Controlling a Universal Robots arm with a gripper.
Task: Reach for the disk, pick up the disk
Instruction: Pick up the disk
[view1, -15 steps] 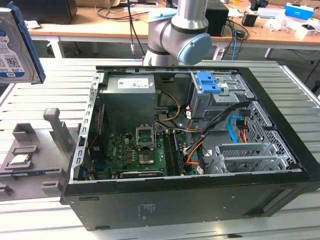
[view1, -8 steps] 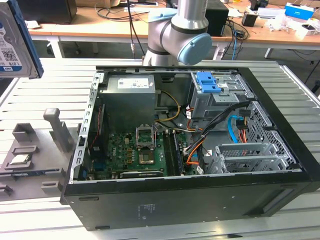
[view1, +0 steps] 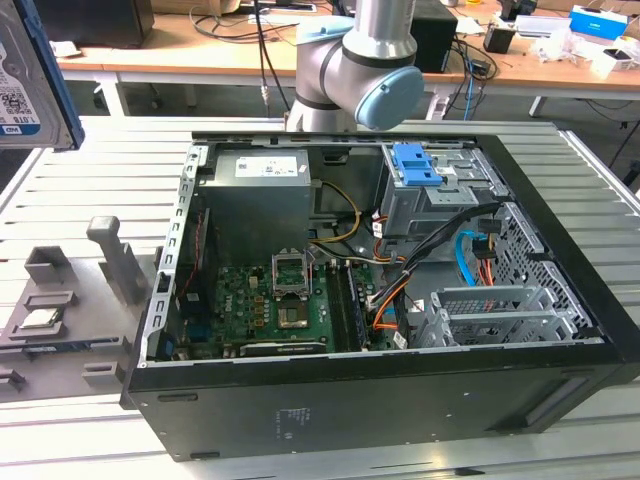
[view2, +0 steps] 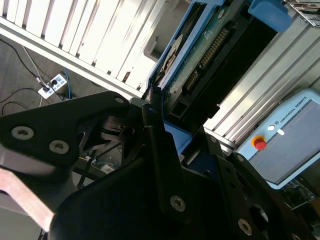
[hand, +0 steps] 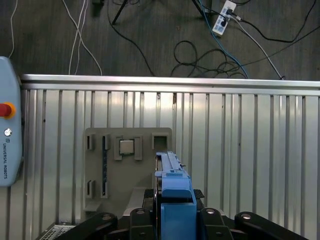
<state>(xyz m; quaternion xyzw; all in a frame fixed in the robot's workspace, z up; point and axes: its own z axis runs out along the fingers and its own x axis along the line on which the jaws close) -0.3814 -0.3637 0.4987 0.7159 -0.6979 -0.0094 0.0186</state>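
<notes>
The disk (view1: 25, 75), silver-grey with a white-and-blue label and a blue rail frame, hangs in the air at the exterior view's upper left, well above the slatted table. In the first wrist view the disk (hand: 171, 172) is seen edge-on, its blue frame clamped between the black fingers of my gripper (hand: 173, 200), which is shut on it. The second wrist view looks along the disk (view2: 197, 60) from behind the gripper (view2: 167, 132) and shows its circuit-board side and connector.
An open computer case (view1: 560, 290) fills the table's middle, with a blue latch (view1: 415, 165) inside. Under the disk lies a grey fixture (hand: 112, 172) holding a square chip (hand: 126, 146). A teach pendant (hand: 7, 145) lies beside it. Cables and a power strip (hand: 222, 17) lie on the floor beyond the table's edge.
</notes>
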